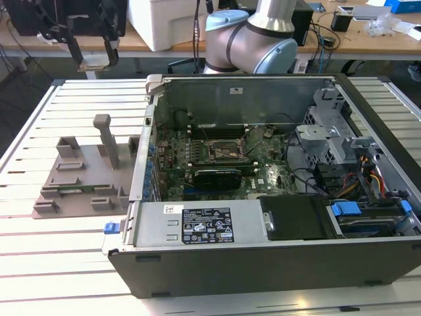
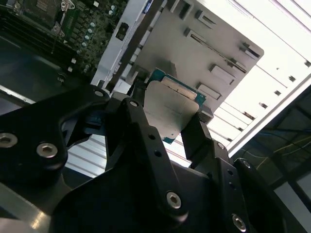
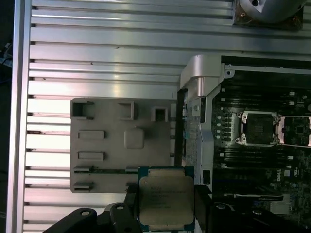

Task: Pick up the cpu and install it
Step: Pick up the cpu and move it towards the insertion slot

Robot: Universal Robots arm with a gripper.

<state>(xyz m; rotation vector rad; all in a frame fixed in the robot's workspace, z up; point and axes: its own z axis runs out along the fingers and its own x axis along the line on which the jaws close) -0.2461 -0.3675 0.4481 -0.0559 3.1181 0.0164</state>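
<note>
Exterior view: the robot arm's (image 1: 256,33) gripper (image 1: 93,60) hangs above the far side of the slotted aluminium table (image 1: 39,250), at ten o'clock from the open computer case (image 1: 263,263). It pinches the cpu (image 1: 92,66) by two opposite edges. The grey fixture plate (image 1: 72,187), with its upright blocks, lies on the table at nine o'clock from the case. Inside the case, the CPU socket (image 1: 223,151) sits near the middle of the motherboard (image 1: 263,178). The black expansion card (image 1: 217,176) is just beside the socket at six o'clock, and the power supply (image 1: 197,225) runs along the near wall.

Second wrist view: two black fingers (image 2: 198,136) clamp the chip flat between them. Its silver-grey lid shows, edged by green board. The fixture plate and the case's rim lie beyond.

First wrist view: the cpu faces the camera lid-first, held over one edge of the fixture plate and just beside the case's outer wall. The socket lies well apart, inside the case.
</note>
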